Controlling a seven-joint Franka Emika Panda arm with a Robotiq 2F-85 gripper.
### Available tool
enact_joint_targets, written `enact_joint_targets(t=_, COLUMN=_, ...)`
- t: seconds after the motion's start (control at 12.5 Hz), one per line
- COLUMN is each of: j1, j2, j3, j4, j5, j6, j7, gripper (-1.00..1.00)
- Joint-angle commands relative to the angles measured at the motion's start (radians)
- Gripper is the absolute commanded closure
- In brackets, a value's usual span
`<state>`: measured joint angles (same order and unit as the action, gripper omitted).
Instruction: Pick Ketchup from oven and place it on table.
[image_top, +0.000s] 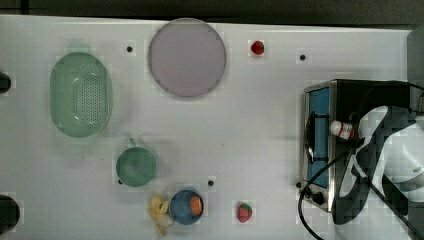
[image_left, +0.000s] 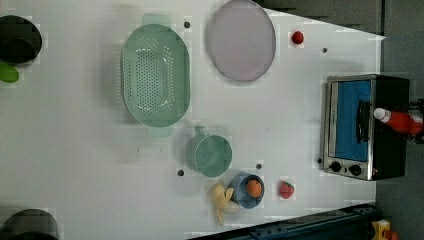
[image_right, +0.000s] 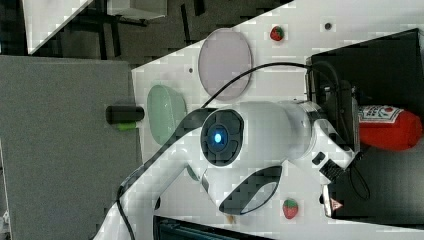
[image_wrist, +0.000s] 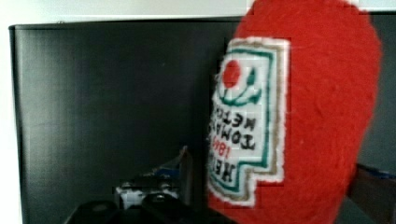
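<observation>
Fuzzy knitted ketchup (image_wrist: 322, 107) (matt black oven (image_wrist: 107, 107)).

The table (image_top: 240, 125) has open white room at its middle, between the colander (image_top: 80, 95) at 9 o'clock in the top view and the oven (image_top: 320, 145) at 3 o'clock. The lilac plate (image_top: 187, 57) blocks 12 o'clock, with a strawberry (image_top: 257, 47) just beside it. Toward 6 o'clock the green cup (image_top: 136, 166), the blue bowl (image_top: 186, 206), a banana (image_top: 159, 210) and a second strawberry (image_top: 244, 212) crowd the edge. The ketchup (image_left: 400, 121) lies on the oven's roof, and the arm (image_top: 385, 160) hangs over it
</observation>
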<state>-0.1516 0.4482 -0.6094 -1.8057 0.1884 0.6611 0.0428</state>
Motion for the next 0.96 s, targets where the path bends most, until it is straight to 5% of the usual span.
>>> enact_joint_targets(t=0.08, j1=-0.008, j2=-0.015, j3=-0.002, j4=0.018, j5=-0.003, j6=-0.015, j7=-0.003, gripper=-0.42)
enact_joint_targets(t=0.16, j1=-0.006, j2=-0.016, j3=-0.001, j4=0.024, j5=-0.003, j6=-0.015, j7=-0.003, gripper=-0.27)
enact_joint_targets(t=0.48, j1=0.01, j2=-0.04, j3=0.002, j4=0.069, j5=-0.003, j6=-0.078, j7=-0.003, gripper=-0.27)
enact_joint_targets(t=0.96, j1=0.154, j2=-0.186, j3=0.048, j4=0.207, j5=-0.023, j6=-0.338, j7=-0.009, gripper=-0.27)
